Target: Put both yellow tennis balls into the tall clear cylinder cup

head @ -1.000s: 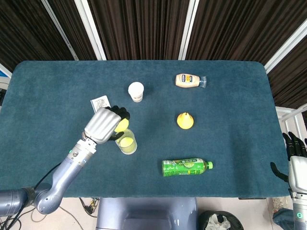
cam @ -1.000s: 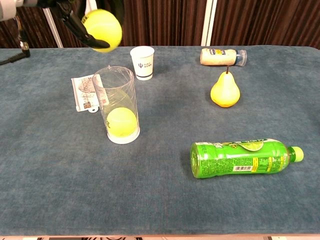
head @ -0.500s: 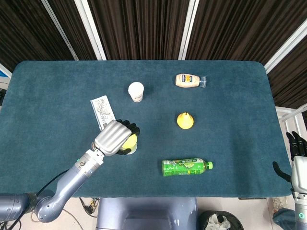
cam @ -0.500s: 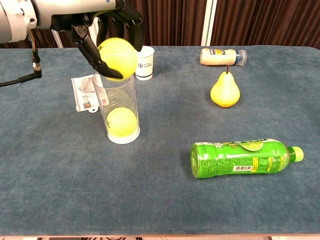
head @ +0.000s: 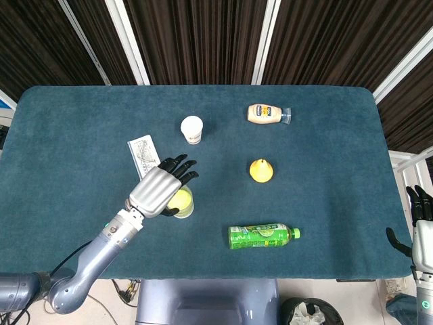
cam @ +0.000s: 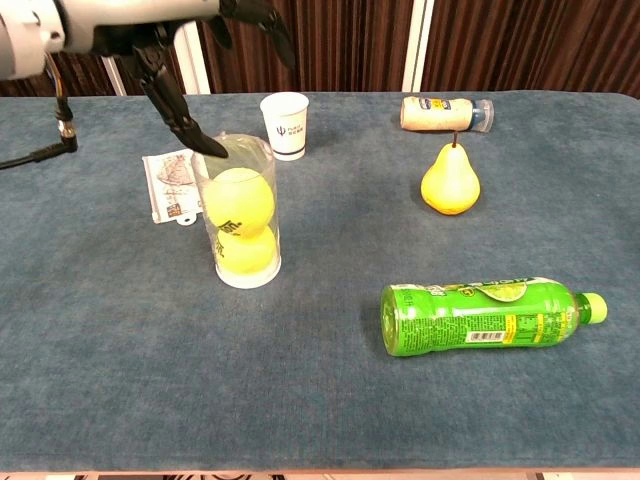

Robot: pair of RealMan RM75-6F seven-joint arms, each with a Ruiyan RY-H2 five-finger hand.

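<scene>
Both tennis balls sit stacked inside the tall clear cup (cam: 240,212), the upper ball (cam: 239,202) resting on the lower ball (cam: 246,253). The cup stands upright on the blue counter (cam: 330,400), left of centre. From the head view only the yellow of the top ball shows through the cup's mouth (head: 180,202).

The left hand (head: 161,189) hangs over the cup with its dark fingers (head: 179,166) spread apart and pointing toward the far side, holding nothing. In the chest view one finger (cam: 178,105) reaches down to just beside the cup's far-left rim; whether it touches the rim cannot be told.

The right hand (head: 421,230) shows only at the right edge of the head view, off the counter, fingers upright and apart, empty.

A small card (cam: 172,185) lies flat just left of the cup. A white paper cup (cam: 285,125) stands farther back. A pear (cam: 450,182) stands upright to the right, with a pale bottle (cam: 445,113) lying on its side beyond it. A green bottle (cam: 485,316) lies on its side near the front right, cap pointing right.
</scene>
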